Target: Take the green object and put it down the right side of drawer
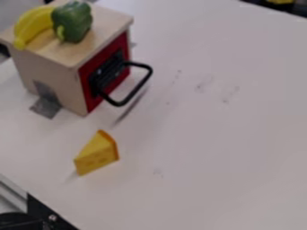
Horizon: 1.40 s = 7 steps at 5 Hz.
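Cannot tell the gripper's state, whether wide, narrow or holding something. See the green pepper (73, 22) atop the wooden box (48, 63), right beside a yellow banana (30, 27), above a red front (86, 87) with a black handle (137, 88) jutting out. Farther down the view, find a yellow cheese wedge (97, 155) on the white tabletop (210, 148), apart from the box.

The white bench (210, 134) is carrying a red-fronted wooden drawer (57, 72); a yellow cheese wedge (96, 155) is lying near it.
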Motion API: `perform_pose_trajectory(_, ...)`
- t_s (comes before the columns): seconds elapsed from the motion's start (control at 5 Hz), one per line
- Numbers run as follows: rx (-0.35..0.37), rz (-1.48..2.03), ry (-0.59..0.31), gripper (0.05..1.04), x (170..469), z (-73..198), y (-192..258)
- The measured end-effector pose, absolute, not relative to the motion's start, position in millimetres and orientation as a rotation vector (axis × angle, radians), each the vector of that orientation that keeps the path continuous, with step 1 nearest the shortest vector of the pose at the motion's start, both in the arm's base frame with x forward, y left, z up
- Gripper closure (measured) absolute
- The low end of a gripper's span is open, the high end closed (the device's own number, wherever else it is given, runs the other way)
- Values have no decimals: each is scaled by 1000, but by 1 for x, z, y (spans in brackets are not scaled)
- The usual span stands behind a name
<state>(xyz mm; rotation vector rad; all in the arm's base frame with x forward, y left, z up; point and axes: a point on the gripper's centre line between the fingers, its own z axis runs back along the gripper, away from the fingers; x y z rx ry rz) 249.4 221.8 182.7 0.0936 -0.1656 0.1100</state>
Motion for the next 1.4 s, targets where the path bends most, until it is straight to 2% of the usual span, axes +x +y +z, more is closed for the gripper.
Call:
perform_pose_trajectory(0.4, 29, 102, -127, 83, 243, 168, 218)
perform_pose_trajectory(0.8, 20, 110, -146, 83, 231, 174, 223)
perform_pose_trajectory(1.0, -2, 102, -177, 83, 237, 184, 216)
perform_pose_trajectory(1.2, -33, 120, -233, 83, 250, 207, 207)
perform_pose_trajectory(1.4, -9, 63, -227, 83, 274, 207, 180)
